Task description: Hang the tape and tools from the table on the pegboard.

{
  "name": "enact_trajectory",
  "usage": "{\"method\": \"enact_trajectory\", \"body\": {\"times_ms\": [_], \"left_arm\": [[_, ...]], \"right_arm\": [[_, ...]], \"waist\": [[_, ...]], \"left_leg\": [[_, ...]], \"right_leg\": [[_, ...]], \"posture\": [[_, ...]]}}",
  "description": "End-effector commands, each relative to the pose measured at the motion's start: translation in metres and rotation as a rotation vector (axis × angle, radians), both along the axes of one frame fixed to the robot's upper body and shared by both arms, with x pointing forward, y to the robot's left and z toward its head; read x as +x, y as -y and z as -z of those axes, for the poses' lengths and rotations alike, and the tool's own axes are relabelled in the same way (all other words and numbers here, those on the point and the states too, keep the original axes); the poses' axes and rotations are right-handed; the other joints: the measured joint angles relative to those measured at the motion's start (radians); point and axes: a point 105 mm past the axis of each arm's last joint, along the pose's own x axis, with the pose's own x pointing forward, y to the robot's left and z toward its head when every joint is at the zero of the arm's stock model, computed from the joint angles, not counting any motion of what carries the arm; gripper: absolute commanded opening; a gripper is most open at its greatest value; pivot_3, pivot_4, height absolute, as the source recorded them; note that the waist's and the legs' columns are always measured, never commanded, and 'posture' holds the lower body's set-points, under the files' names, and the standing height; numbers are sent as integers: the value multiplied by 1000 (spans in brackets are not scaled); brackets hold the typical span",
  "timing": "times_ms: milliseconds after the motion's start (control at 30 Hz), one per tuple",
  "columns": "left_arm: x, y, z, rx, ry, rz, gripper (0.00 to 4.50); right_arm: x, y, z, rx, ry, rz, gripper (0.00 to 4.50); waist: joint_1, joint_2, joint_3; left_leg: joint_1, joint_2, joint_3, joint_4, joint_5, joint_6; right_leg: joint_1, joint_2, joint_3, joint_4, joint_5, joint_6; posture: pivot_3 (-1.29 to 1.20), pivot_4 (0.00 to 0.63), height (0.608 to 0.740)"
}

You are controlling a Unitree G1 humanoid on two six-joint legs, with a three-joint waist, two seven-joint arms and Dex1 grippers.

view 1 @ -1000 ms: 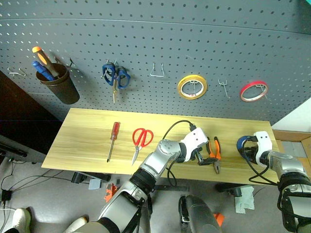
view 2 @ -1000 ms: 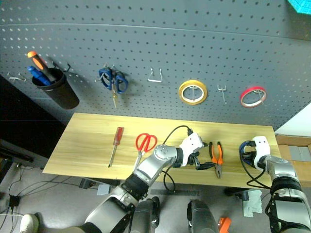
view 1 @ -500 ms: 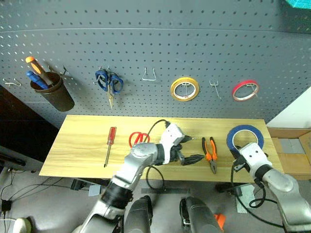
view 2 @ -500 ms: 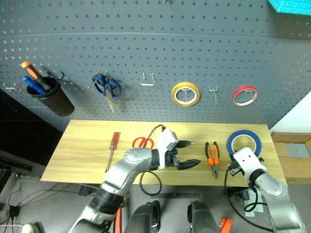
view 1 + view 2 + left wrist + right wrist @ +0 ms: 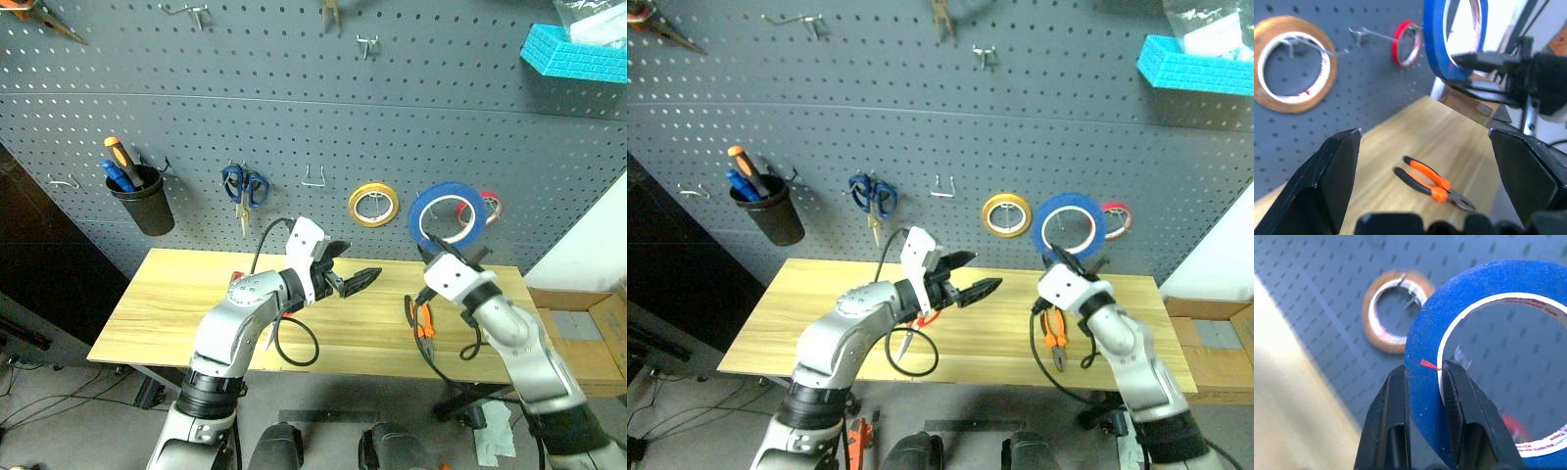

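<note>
The right end effector is clamped on the rim of the thin blue ring of tape with a white inner rim, which is held upright in front of the dark grey perforated pegboard, between the hanging yellow tape ring and red tape ring. The left end effector is spread wide and empty above the light wooden table. The orange-and-black-handled pliers are seen lying on the table.
</note>
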Motion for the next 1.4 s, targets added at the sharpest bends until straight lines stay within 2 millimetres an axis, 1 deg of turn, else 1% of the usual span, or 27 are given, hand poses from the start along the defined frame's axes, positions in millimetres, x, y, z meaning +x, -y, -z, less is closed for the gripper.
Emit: {"method": "enact_trajectory", "body": {"times_ms": [33,67,133,300,433,467,533,767,800,833,967,1133,1167,1267,1300,1367,1400], "left_arm": [[9,9,-22,-38,81,-5,4500],[12,10,-24,-42,87,-10,4500],[15,13,-28,-50,98,-11,4500],[19,23,-29,-62,95,-1,4500],[21,35,-19,-61,55,16,4500],[21,37,-15,-56,48,20,4500],[20,40,-12,-54,40,25,4500],[21,42,-10,-49,34,32,4500],[21,41,-10,-48,34,31,4500],[21,41,-9,-47,33,30,4500],[22,39,-8,-42,31,27,4500],[15,42,2,-37,9,40,4500],[14,43,4,-37,4,43,4500],[4,45,19,-25,-28,56,4500],[0,44,30,-3,-50,55,4500],[-8,37,54,64,-89,39,4500],[-11,36,60,82,-98,37,4500]], "right_arm": [[16,5,-15,48,22,-56,383],[20,5,-14,44,10,-84,383],[25,1,-13,91,-54,-153,383],[39,1,-2,120,-180,-208,383],[51,3,9,149,-278,-208,383],[54,4,12,161,-302,-205,383],[58,5,17,172,-339,-201,383],[71,17,25,222,-409,-143,383],[72,18,26,221,-409,-136,1080],[72,19,26,223,-407,-130,1297],[68,25,29,224,-396,-104,2630],[47,27,36,253,-396,-81,4377],[43,27,36,264,-393,-73,4447],[15,28,34,325,-389,-9,4447],[2,28,40,349,-435,22,4447],[-24,23,59,388,-577,82,4447],[-32,21,63,399,-622,101,4447]], "waist": [[0,0,-3],[0,0,-4],[0,0,-4],[0,0,-5],[1,0,-4],[1,0,-4],[2,0,-3],[3,4,1],[3,5,2],[4,5,2],[5,5,2],[7,5,2],[7,5,2],[8,6,3],[9,6,4],[11,7,5],[10,6,6]], "left_leg": [[0,0,0,0,0,0],[0,-1,0,0,0,0],[1,-3,0,0,0,0],[2,-4,0,0,0,0],[5,-3,0,0,0,1],[7,-3,0,0,0,1],[10,1,0,-1,0,1],[12,2,3,-2,-1,2],[12,2,3,-2,-1,2],[13,2,3,-2,-1,2],[13,2,5,-2,-1,2],[14,2,7,-3,-2,4],[14,3,8,-3,-3,4],[15,3,11,-3,-3,5],[15,3,11,-3,-4,5],[15,4,13,-4,-4,5],[16,5,13,-4,-5,5]], "right_leg": [[1,0,0,0,0,0],[1,1,0,0,0,0],[1,1,1,0,0,0],[2,1,1,1,0,0],[6,1,2,1,0,0],[7,1,1,1,0,0],[9,1,2,1,0,-1],[10,1,5,1,-1,-1],[10,2,5,1,-1,-1],[10,2,5,1,-1,-1],[10,2,8,2,-1,-1],[10,2,11,1,-1,-1],[10,2,11,1,-1,-1],[9,0,14,1,-1,-1],[9,-1,14,1,-1,-1],[9,-2,16,1,-1,-1],[9,-2,16,1,-1,-2]], "posture": [[-40,0,740],[-35,0,740],[-30,0,740],[-14,16,740],[7,64,740],[7,64,740],[10,85,740],[22,107,740],[22,107,740],[20,107,740],[13,105,740],[3,115,740],[2,116,740],[-8,128,740],[-10,132,740],[-17,144,740],[-20,148,740]]}}
